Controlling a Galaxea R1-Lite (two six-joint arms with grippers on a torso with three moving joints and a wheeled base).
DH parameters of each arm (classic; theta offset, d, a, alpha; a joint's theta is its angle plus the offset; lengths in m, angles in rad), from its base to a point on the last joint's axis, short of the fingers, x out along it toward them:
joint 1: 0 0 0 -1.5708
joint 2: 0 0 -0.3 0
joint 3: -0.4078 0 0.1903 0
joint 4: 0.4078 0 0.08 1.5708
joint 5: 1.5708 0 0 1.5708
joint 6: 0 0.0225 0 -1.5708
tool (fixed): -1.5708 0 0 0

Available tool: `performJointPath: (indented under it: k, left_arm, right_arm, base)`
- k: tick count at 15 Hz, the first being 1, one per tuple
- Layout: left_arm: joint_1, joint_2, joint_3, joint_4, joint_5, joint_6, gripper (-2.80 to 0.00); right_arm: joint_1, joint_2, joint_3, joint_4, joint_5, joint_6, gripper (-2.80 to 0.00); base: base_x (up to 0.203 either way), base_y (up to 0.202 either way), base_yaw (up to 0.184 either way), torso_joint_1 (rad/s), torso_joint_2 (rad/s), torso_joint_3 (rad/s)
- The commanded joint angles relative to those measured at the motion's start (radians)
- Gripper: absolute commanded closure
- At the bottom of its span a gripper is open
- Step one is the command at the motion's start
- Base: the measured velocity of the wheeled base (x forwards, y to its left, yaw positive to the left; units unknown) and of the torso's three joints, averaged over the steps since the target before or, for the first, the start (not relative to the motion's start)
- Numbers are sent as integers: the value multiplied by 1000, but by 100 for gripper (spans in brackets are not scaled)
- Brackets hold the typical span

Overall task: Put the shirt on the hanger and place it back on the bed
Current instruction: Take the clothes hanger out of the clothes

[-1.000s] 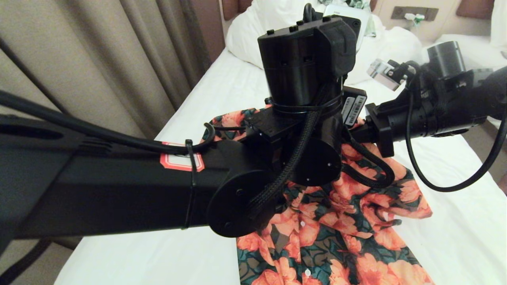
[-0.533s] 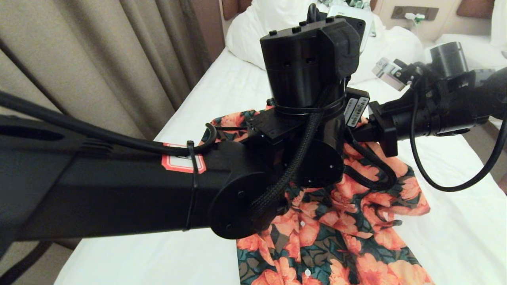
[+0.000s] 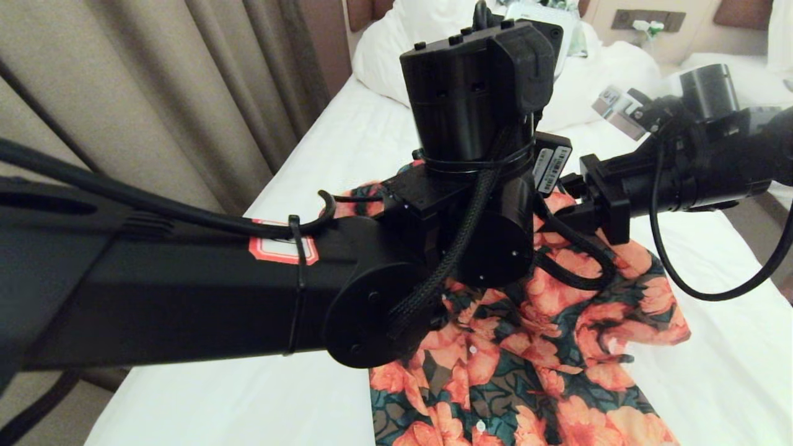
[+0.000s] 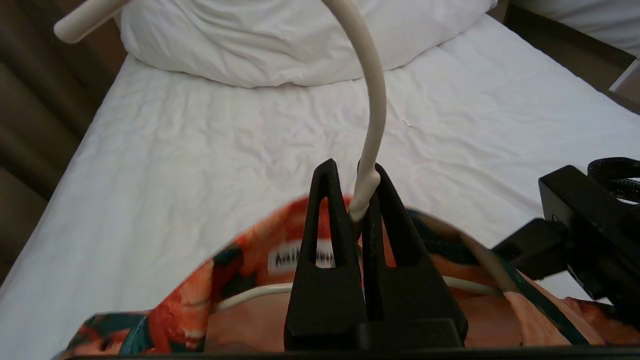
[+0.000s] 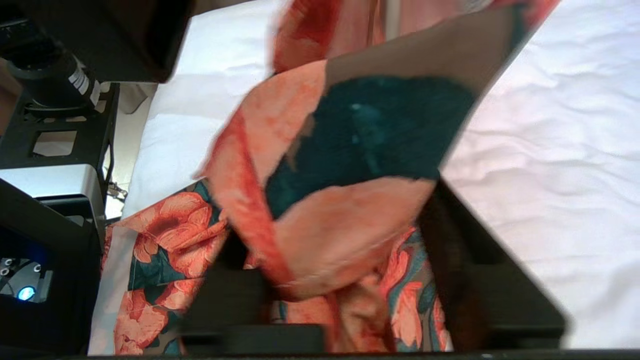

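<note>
Head camera: I look forward and down along the bed (image 3: 347, 142), from its foot end toward the pillow (image 3: 396, 56); my own left arm (image 3: 186, 297) fills the near foreground, very close.

Left wrist camera: I sit just behind the left tool (image 4: 357, 200), facing up the bed toward the same pillow, with the hanger (image 4: 372, 115) hook right at the lens.

Right wrist camera: I face down at close range, the shirt (image 5: 350, 165) collar covering most of the frame, white sheet beyond.

Shared: all three views take in the shirt and the sheet; head and left wrist share the pillow.
</note>
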Motion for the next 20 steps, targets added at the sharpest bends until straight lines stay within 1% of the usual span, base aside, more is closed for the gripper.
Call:
performJointPath:
  k: [1,4,6,9,12,14,18,20]
  left_arm:
    - [1,-2,-1,-2,3,2,0]
    - [2,0,-6,-3,3,10,0]
    - [2,0,-8,-2,3,10,0]
    - [7,11,-12,-3,3,8,0]
    - [11,27,-37,-1,3,9,0]
    - [11,28,-49,2,2,10,0]
    - [13,46,-93,17,5,10,0]
    - [13,53,-93,18,5,10,0]
  right_arm:
    - [1,-2,-2,-12,13,-4,-280]
    - [-24,-15,15,-15,11,-2,-280]
    - [-60,-25,29,-17,13,-4,-280]
    - [-96,-62,88,-18,11,-3,-280]
    - [-132,-103,141,-23,14,-7,-280]
    - [-170,-143,188,-27,16,-24,-280]
    - [-238,-178,221,-27,14,-24,-280]
    - [-253,-178,201,-26,14,30,-280]
  base:
    - [0,0,0,0,0,0]
    - [0,0,0,0,0,0]
    - [0,0,0,0,0,0]
    - [0,0,0,0,0,0]
    - [0,0,0,0,0,0]
    - [0,0,0,0,0,0]
    - [0,0,0,0,0,0]
    - [0,0,0,0,0,0]
